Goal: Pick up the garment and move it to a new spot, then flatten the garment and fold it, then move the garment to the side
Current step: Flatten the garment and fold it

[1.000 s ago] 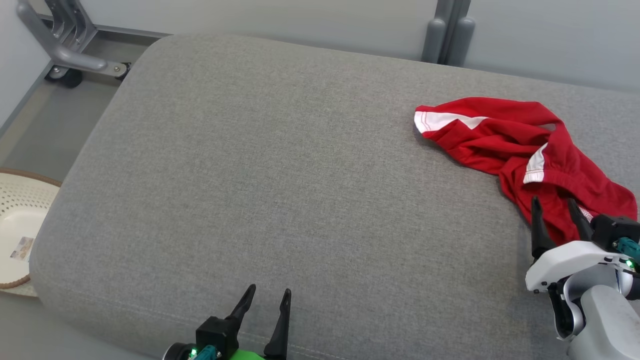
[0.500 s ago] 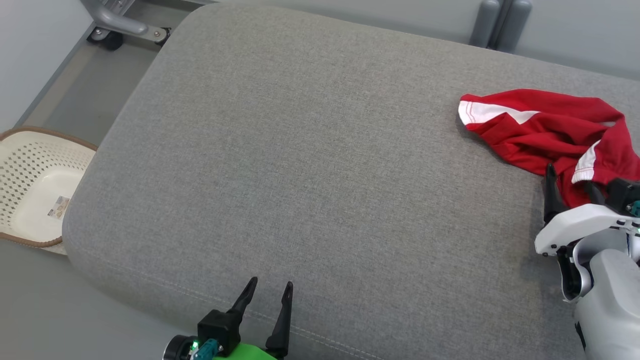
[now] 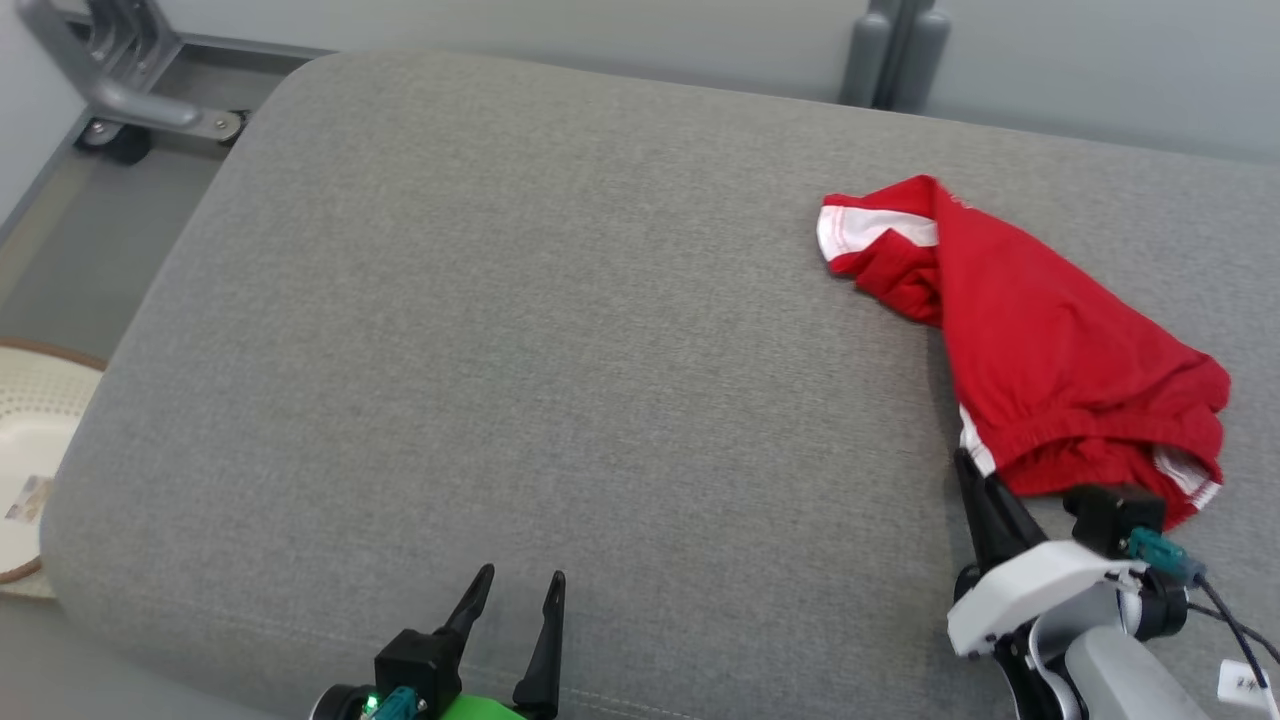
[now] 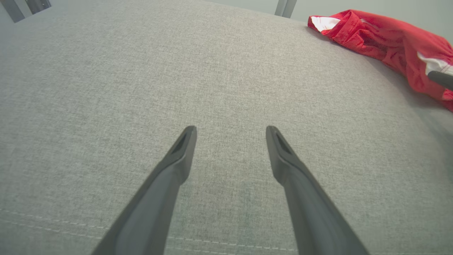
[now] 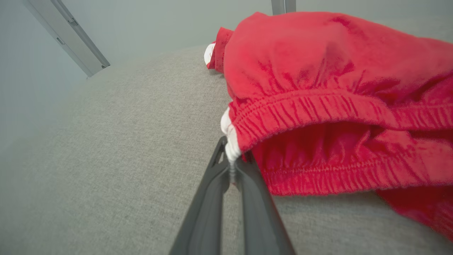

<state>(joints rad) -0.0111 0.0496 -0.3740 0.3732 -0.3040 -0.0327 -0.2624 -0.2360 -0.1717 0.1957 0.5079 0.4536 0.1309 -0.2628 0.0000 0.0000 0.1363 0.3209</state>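
Wide-apart left pincer (image 4: 230, 131) over grey cushion (image 4: 106, 78), red garment (image 4: 382, 39) beyond.

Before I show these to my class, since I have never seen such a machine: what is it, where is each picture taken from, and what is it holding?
It is a robot with two arms, each ending in a two-fingered gripper. One picture looks down from its head; the other two look out from each wrist. On the grey cushion lies a red garment with white trim, likely shorts. The right gripper is shut on its elastic edge; the left gripper is open and holds nothing.
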